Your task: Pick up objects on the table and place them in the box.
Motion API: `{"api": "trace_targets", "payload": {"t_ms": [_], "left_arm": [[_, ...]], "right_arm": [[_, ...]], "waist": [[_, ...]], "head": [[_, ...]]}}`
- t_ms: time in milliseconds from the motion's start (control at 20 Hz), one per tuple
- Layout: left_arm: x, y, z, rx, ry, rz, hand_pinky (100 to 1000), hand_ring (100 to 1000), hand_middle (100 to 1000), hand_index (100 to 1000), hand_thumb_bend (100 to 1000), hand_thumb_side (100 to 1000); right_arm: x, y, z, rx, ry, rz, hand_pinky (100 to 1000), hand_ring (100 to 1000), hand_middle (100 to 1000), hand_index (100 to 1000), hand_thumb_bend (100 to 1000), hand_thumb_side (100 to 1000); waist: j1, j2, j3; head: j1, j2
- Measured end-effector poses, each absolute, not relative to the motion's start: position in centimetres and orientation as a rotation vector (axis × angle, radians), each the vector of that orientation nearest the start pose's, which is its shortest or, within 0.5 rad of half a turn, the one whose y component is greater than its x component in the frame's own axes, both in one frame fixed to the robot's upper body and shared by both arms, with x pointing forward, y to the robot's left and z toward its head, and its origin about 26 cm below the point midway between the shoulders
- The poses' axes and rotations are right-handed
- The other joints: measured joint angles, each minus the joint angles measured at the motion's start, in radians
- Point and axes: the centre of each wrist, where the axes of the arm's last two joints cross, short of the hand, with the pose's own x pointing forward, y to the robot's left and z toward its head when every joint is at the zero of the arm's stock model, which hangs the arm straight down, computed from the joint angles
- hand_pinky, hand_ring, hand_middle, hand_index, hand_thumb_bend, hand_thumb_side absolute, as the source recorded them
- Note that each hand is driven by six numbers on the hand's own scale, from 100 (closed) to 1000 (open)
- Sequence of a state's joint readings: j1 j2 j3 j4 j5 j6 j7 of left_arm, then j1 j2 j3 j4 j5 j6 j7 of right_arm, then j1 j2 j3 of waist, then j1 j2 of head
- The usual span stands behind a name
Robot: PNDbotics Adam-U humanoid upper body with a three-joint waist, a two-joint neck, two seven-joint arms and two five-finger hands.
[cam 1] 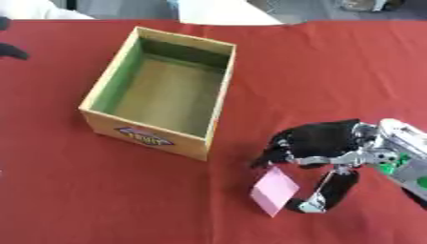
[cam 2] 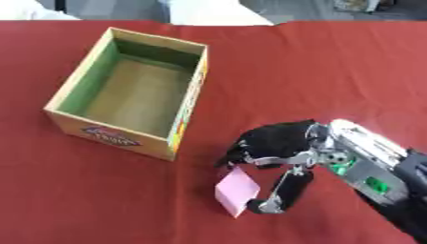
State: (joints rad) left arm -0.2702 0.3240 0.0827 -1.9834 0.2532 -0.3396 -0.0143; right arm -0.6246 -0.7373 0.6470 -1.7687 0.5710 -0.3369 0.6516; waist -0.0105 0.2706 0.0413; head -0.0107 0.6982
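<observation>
- I am looking down through the head camera at a surface (cam 1: 333,71) covered in red cloth.
- My right hand (cam 1: 321,140) comes in from the right edge, low in the view — black palm and fingers, with a silver wrist showing green parts behind it.
- Its fingers (cam 1: 271,155) curl downward onto the top edge of a pink block (cam 1: 273,190), and the thumb (cam 1: 330,193) bends in beside the block's lower right edge, but the hand is still open around it.
- The pink block is a small cube, turned at an angle. I cannot tell whether it touches the cloth or hangs just above it.
- An open cardboard box (cam 1: 218,114) stands up and to the left of the hand, well apart from the block. Its inner walls look green and its floor tan; nothing shows inside it.
- The box's near outer wall is orange-yellow and carries an oval printed label (cam 1: 143,136) that I cannot read.
- In the right eye view, the box's right outer wall shows a coloured printed strip.
- A black shape (cam 1: 13,50) shows at the far left edge of the left eye view, near the top; it is the fingertips of my left hand.
- My left hand does not show in the right eye view.
</observation>
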Motion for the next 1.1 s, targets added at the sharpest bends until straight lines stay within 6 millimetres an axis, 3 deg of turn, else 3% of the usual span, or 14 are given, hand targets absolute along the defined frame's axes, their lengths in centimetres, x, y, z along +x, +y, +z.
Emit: {"api": "trace_targets", "payload": {"t_ms": [100, 300, 350, 400, 450, 550, 800, 1100], "left_arm": [[29.8, 28.4, 19.5, -0.079, -2.581, -0.189, 542, 740, 603, 731, 100, 734], [29.8, 28.4, 19.5, -0.080, -2.579, -0.194, 541, 740, 603, 731, 100, 735], [29.8, 28.4, 19.5, -0.079, -2.578, -0.196, 541, 740, 603, 730, 100, 733], [29.8, 28.4, 19.5, -0.078, -2.578, -0.197, 542, 740, 603, 730, 100, 733], [29.8, 28.4, 19.5, -0.078, -2.578, -0.197, 542, 741, 603, 731, 100, 734], [29.8, 28.4, 19.5, -0.077, -2.578, -0.199, 541, 741, 602, 730, 100, 734], [29.8, 28.4, 19.5, -0.077, -2.575, -0.205, 542, 742, 602, 731, 100, 733], [29.8, 28.4, 19.5, -0.077, -2.573, -0.207, 542, 744, 603, 731, 100, 732]], "right_arm": [[33.1, -20.0, 18.1, 0.463, 1.833, -2.891, 879, 719, 589, 851, 143, 333], [32.9, -20.0, 18.5, 0.575, 1.966, -2.761, 846, 610, 487, 743, 100, 263], [32.9, -20.0, 18.6, 0.611, 2.003, -2.721, 832, 557, 419, 654, 100, 148], [32.9, -20.0, 18.7, 0.647, 2.045, -2.679, 827, 544, 403, 632, 100, 113], [32.9, -20.1, 18.8, 0.684, 2.091, -2.636, 810, 502, 357, 538, 100, 100], [32.9, -20.1, 18.8, 0.742, 2.190, -2.549, 791, 465, 314, 448, 100, 100], [33.1, -20.4, 19.4, 0.863, 2.410, -2.358, 772, 419, 280, 406, 100, 100], [33.9, -20.2, 23.2, 0.942, 2.585, -2.243, 745, 397, 287, 411, 100, 100]], "waist": [[0.000, 0.000, 0.000], [0.000, 0.000, 0.000], [0.000, 0.000, 0.000], [0.000, 0.000, 0.000], [0.000, 0.000, 0.000], [0.000, 0.000, 0.000], [0.000, 0.000, -0.004], [0.002, -0.004, -0.011]], "head": [[0.000, 0.000], [0.001, 0.000], [0.001, 0.000], [0.002, 0.000], [0.002, 0.000], [0.003, 0.000], [0.005, 0.000], [0.008, 0.000]]}}
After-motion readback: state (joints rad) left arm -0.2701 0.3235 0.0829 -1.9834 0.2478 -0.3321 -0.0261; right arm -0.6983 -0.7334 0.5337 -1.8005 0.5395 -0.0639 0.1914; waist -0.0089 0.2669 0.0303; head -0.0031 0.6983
